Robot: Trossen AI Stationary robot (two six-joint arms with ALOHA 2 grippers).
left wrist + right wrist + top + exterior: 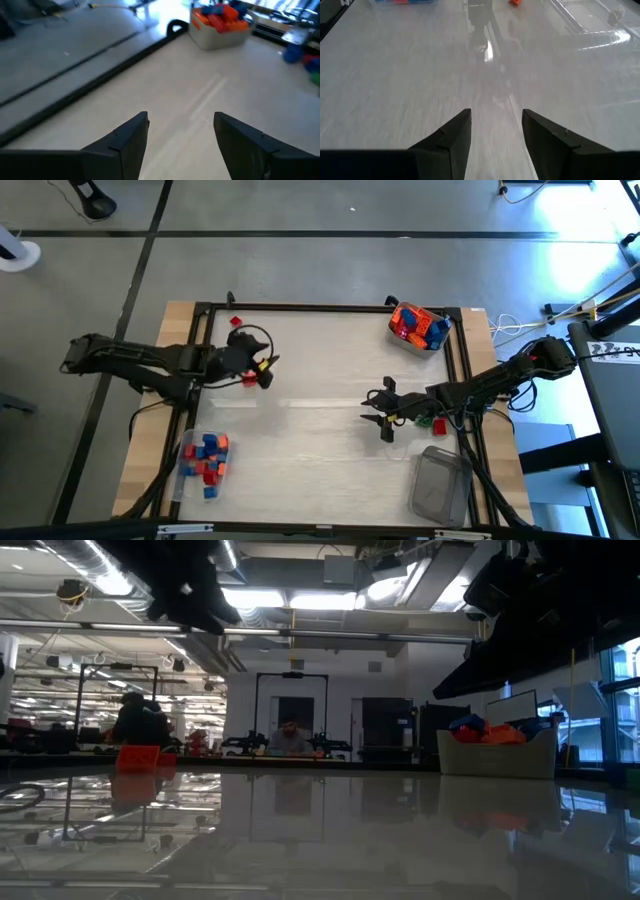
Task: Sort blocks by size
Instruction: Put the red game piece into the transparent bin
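Observation:
The blocks lie in several places. A grey tub [418, 327] at the far right holds red, orange and blue ones; it also shows in the left wrist view [220, 22]. Another tub [205, 460] at the near left holds blue and red ones. Single red blocks lie at the far left [236, 322] and beside my left gripper [248, 380]. My left gripper [265, 366] hovers open over the table's left part, nothing between its fingers [181, 135]. My right gripper [381, 416] stands open right of the middle, also with nothing between its fingers [496, 130].
An empty clear tub [440, 485] stands at the near right. Small green and red blocks [432, 423] lie by the right arm. A dark frame [330, 307] runs around the table top. The wide middle of the table [310, 410] is bare. People sit in the room behind [290, 735].

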